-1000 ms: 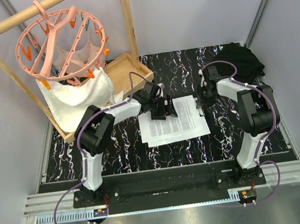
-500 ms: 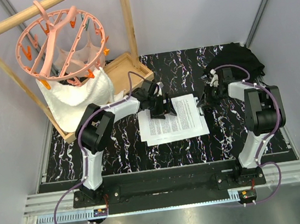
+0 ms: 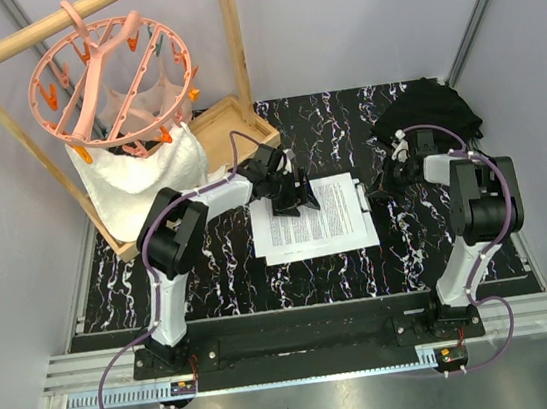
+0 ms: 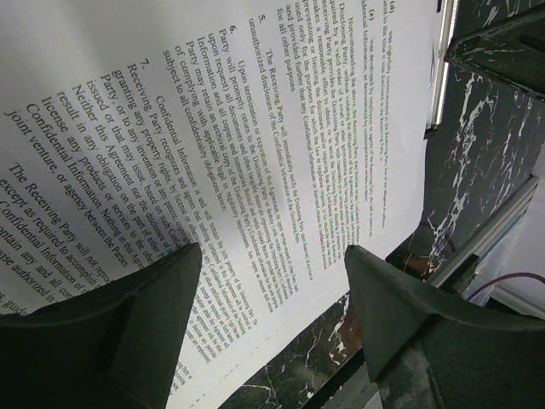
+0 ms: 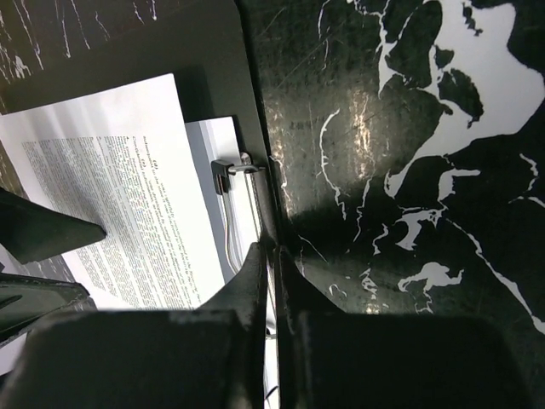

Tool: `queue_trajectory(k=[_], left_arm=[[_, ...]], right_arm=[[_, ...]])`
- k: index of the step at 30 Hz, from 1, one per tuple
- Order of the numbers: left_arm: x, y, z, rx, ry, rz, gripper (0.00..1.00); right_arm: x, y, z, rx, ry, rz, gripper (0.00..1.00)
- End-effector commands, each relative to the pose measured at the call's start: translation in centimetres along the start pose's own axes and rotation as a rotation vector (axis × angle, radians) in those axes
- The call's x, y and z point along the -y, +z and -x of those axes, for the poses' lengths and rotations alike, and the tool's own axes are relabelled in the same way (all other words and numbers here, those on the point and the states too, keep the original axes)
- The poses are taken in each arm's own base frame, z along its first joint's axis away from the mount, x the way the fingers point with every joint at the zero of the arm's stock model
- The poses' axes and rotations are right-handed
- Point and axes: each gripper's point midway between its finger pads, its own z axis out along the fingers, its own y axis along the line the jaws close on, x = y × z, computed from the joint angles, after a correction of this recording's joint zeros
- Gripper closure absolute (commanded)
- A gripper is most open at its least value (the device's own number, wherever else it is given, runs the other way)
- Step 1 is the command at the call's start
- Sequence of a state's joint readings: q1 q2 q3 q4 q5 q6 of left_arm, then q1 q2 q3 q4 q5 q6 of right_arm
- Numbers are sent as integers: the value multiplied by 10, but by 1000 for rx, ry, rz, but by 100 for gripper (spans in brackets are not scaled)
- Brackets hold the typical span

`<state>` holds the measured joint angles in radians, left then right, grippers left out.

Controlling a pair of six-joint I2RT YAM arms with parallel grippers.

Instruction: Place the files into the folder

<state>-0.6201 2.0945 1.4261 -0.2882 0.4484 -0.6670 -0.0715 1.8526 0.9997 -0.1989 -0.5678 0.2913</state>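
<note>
Two robot arms meet over a black, white-veined marble bench, where the files, white sheets dense with black print, lie flat at the centre between them. The sheets rest on the folder, a matte black board whose bare margin shows past the paper's right edge, with its small silver clip at that same edge. The left claw is low over the far left part of the top page, its two fingers spread wide with lines of text visible between them. The right claw is pressed together to a thin slit on the folder's right edge just beside the clip, pinching that edge as far as the wrist view shows. A pink peg hanger on a wooden rack stands far left above a white cloth; a black fabric bundle lies far right.
</note>
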Motion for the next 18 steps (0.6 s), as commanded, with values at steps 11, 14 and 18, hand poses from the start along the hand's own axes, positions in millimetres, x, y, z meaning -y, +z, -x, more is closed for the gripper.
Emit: queue_trajectory(k=[11, 14, 18], left_arm=[[7, -12, -3, 9, 66, 34, 23], [21, -23, 2, 31, 79, 1, 23], [30, -32, 4, 46, 92, -21, 23]], right_arm=[[-36, -37, 11, 51, -205, -273, 56], [-28, -43, 16, 69, -216, -339, 49], [-21, -49, 18, 67, -239, -385, 46]])
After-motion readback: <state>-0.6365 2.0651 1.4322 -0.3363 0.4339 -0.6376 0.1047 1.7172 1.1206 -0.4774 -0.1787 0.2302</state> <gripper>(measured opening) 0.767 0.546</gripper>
